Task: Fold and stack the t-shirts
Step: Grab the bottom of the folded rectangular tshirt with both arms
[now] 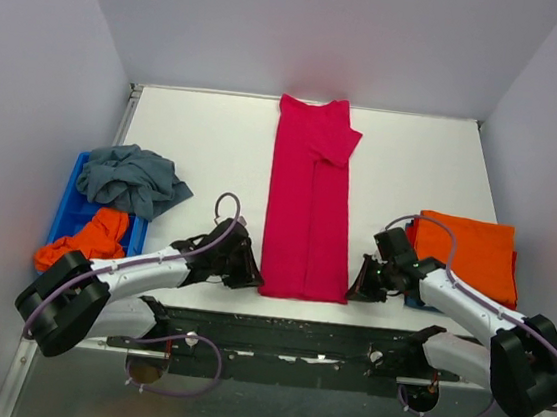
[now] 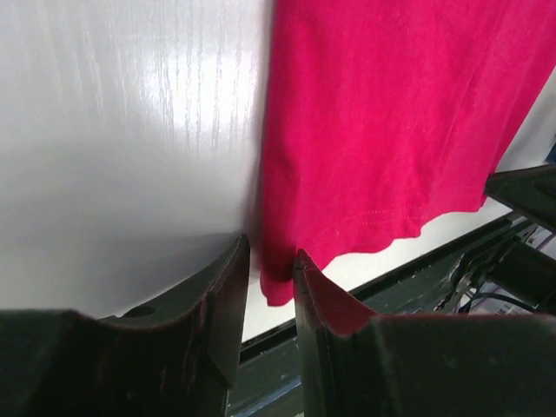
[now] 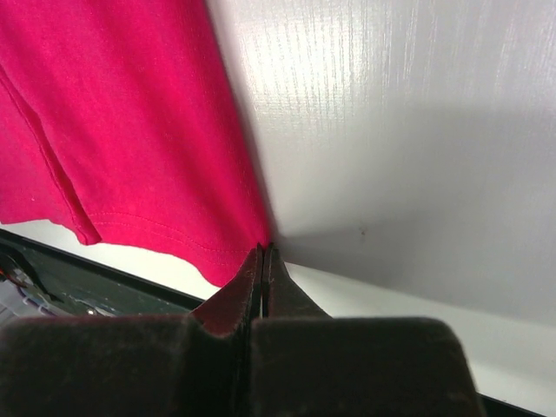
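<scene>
A magenta t-shirt [image 1: 309,202] lies folded into a long strip down the middle of the white table [image 1: 201,139]. Its hem is at the near edge. My left gripper [image 1: 244,270] is at the hem's left corner. In the left wrist view it [image 2: 271,256] is narrowly open, with the shirt's [image 2: 391,130] corner between the fingers. My right gripper [image 1: 360,288] is at the hem's right corner. In the right wrist view it [image 3: 265,252] is shut, tips pinching the shirt's [image 3: 130,130] edge. A folded orange t-shirt [image 1: 470,252] lies at the right.
A blue bin [image 1: 69,207] at the left holds a crumpled grey t-shirt [image 1: 131,180] and a crumpled orange one [image 1: 89,239]. The table's near edge and dark frame [image 1: 295,331] run just on the near side of both grippers. White walls enclose the table.
</scene>
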Controlling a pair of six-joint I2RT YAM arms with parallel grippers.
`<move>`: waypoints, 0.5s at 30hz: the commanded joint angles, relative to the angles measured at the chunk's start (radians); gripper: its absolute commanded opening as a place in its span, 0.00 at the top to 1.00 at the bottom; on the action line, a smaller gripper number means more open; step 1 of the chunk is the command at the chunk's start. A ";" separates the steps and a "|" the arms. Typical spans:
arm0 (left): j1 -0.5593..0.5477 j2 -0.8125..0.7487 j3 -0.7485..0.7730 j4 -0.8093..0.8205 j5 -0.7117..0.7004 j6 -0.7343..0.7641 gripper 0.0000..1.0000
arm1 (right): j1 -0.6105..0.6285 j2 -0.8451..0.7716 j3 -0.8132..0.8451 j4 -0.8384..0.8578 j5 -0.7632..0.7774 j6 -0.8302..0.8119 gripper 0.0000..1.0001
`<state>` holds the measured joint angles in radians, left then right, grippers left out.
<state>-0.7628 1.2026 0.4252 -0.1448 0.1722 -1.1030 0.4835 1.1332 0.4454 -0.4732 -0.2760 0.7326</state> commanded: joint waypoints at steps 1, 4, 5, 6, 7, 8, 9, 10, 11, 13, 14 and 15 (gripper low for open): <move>-0.009 -0.058 -0.028 -0.062 0.000 -0.029 0.62 | 0.010 -0.009 -0.013 -0.047 -0.020 -0.007 0.99; -0.013 -0.069 -0.034 -0.073 0.001 -0.034 0.62 | 0.010 -0.007 -0.010 -0.050 -0.022 -0.012 0.99; -0.013 -0.072 -0.040 -0.070 0.003 -0.037 0.62 | 0.010 -0.007 -0.008 -0.051 -0.022 -0.013 0.99; -0.015 -0.072 -0.046 -0.062 0.010 -0.041 0.62 | 0.012 -0.006 -0.008 -0.053 -0.022 -0.015 0.99; -0.015 -0.069 -0.052 -0.043 0.016 -0.046 0.63 | 0.012 -0.004 -0.007 -0.056 -0.025 -0.016 0.99; -0.015 -0.066 -0.055 -0.026 0.026 -0.050 0.64 | 0.012 -0.006 -0.004 -0.059 -0.020 -0.018 0.99; -0.016 -0.060 -0.054 -0.012 0.027 -0.055 0.64 | 0.012 -0.007 -0.002 -0.065 -0.020 -0.018 0.99; -0.020 -0.052 -0.054 -0.001 0.030 -0.057 0.66 | 0.012 -0.010 -0.001 -0.065 -0.020 -0.018 0.99; -0.023 -0.045 -0.051 0.007 0.030 -0.057 0.67 | 0.012 -0.013 0.001 -0.071 -0.016 -0.016 0.99; -0.026 -0.035 -0.048 0.013 0.032 -0.057 0.71 | 0.012 -0.021 0.001 -0.077 -0.009 -0.016 0.99; -0.027 -0.031 -0.049 0.017 0.035 -0.057 0.74 | 0.012 -0.024 0.001 -0.081 -0.009 -0.016 0.99; -0.027 -0.031 -0.049 0.024 0.035 -0.057 0.79 | 0.012 -0.026 0.001 -0.085 -0.008 -0.016 0.99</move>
<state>-0.7815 1.1568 0.3801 -0.1539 0.1806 -1.1469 0.4854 1.1271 0.4458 -0.4927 -0.2771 0.7319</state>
